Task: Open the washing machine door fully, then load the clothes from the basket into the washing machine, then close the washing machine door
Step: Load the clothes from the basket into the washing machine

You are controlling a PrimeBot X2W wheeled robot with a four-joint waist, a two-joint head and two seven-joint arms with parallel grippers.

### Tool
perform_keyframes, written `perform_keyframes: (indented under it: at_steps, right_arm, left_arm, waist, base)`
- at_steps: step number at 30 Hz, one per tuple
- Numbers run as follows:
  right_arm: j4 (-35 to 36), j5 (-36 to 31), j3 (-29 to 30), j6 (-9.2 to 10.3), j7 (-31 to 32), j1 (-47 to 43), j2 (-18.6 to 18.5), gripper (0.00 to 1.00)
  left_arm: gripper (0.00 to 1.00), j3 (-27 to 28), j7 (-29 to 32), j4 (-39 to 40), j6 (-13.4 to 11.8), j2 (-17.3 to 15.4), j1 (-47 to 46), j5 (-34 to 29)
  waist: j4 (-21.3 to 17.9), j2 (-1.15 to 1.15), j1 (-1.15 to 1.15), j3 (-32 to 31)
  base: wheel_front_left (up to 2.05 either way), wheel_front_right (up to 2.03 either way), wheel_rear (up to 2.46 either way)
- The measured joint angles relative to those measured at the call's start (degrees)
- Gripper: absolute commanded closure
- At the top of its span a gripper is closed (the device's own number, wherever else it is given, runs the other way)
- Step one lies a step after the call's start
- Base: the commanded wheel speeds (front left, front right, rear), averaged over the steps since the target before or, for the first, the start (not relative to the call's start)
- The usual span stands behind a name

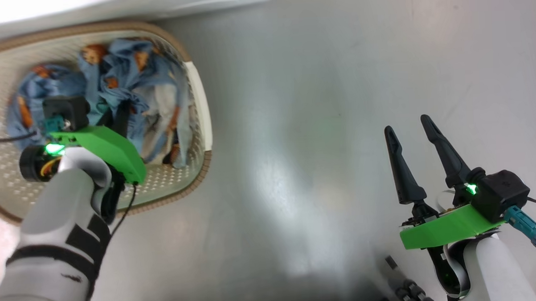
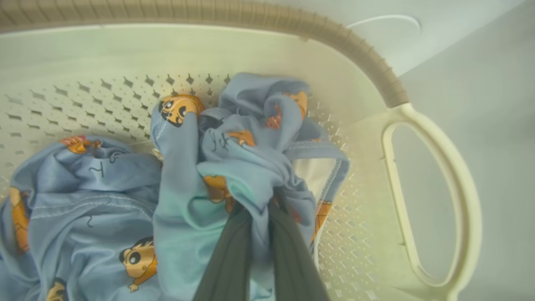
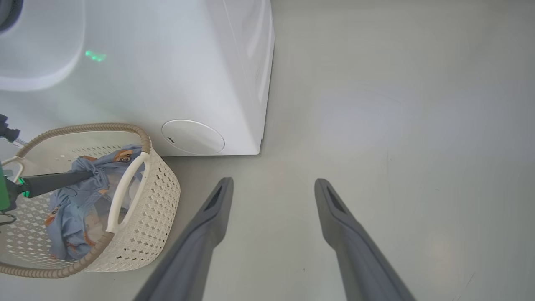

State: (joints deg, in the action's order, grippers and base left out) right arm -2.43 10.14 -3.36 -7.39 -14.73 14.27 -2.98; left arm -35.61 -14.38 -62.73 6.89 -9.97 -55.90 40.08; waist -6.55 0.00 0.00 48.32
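One grasp: left end effector (image 2: 261, 205) pinched shut on clothes (image 2: 96, 200) in basket (image 2: 434, 138); right end effector (image 3: 271, 184) spread over floor (image 1: 294, 123). Loading step; next likely lift clear, carry to washer (image 3: 188, 62).

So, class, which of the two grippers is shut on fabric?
The left gripper, pinching the blue clothes inside the basket; the right gripper hangs open above the floor.
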Motion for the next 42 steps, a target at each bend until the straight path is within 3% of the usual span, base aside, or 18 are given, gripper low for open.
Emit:
perform_keyframes:
  at_steps: [17,29,42]
  right_arm:
    - [-3.4,0.1,-0.2,0.0,0.0,-0.6,-1.8,0.0]
    - [-4.5,0.6,-0.6,0.0,0.0,-5.3,-2.7,0.0]
    - [-4.5,0.6,-0.6,0.0,0.0,-10.4,-2.9,0.0]
  left_arm:
    - [1.0,14.7,-0.3,27.3,-3.6,0.3,23.4,-11.0]
    - [1.0,26.0,-0.3,43.3,-3.6,2.4,38.3,-18.1]
    - [1.0,31.8,-0.3,55.2,-1.5,5.1,48.1,-23.3]
  waist:
    - [4.7,0.0,0.0,-14.7]
    - [7.2,0.0,0.0,-26.8]
    - [8.9,0.0,0.0,-38.3]
  base:
    - [0.0,0.0,0.0]
    - [0.0,0.0,0.0]
    - [0.0,0.0,0.0]
